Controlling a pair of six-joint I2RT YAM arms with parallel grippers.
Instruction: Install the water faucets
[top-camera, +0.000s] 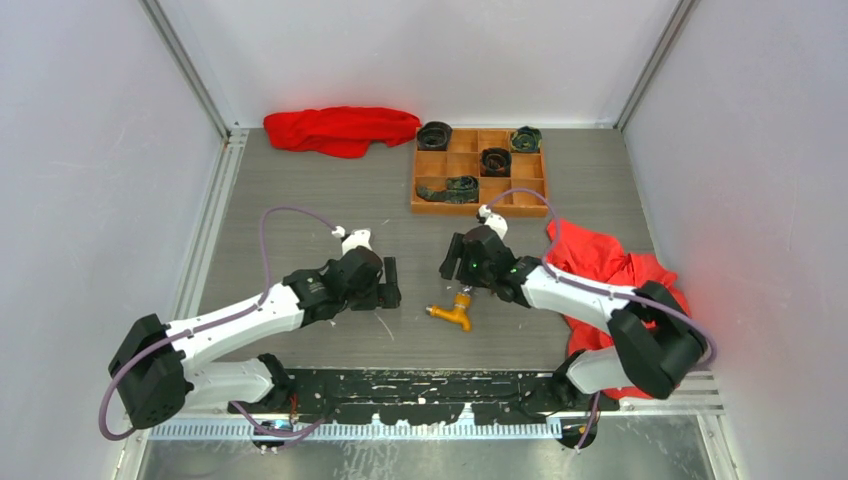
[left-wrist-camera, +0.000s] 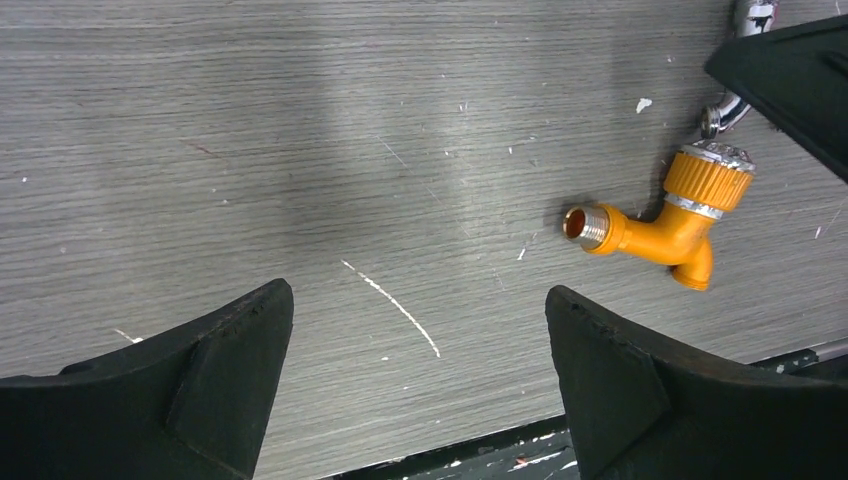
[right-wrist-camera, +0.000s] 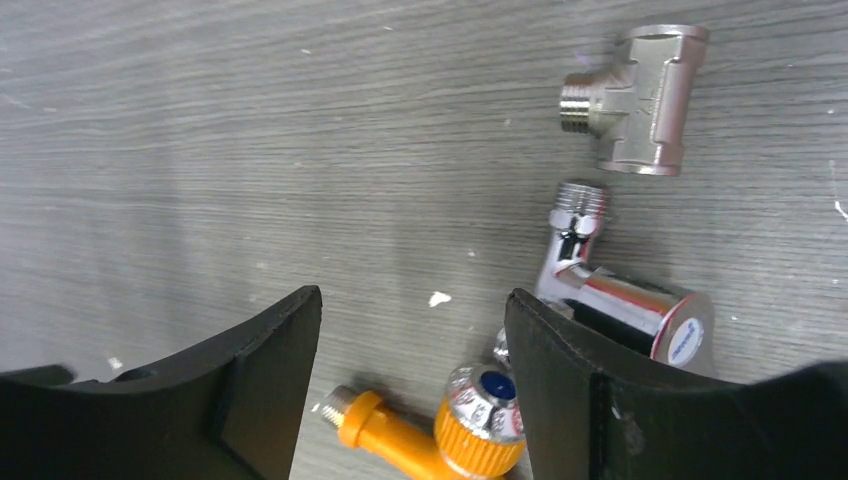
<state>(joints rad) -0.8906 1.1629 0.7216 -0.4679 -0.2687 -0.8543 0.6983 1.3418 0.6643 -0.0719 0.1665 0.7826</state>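
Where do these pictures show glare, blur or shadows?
Right wrist view: glare on the shiny silver metal faucet; the orange-yellow bent-spout faucet slightly soft at the bottom edge. Left wrist view: it is sharp; broad soft shadows on the grey table. Top view: even light.

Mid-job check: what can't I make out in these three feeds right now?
- Top view: the silver faucet and tee fitting are hidden beneath the right arm; only the orange faucet shows.
- Left wrist view: the silver faucet is mostly covered by the right jaws and cut by the top edge.
- Right wrist view: the orange faucet's spout is cut off by the bottom edge; the silver faucet's spout end sits behind the right jaws.
- Whether the right jaws touch either faucet: unclear.
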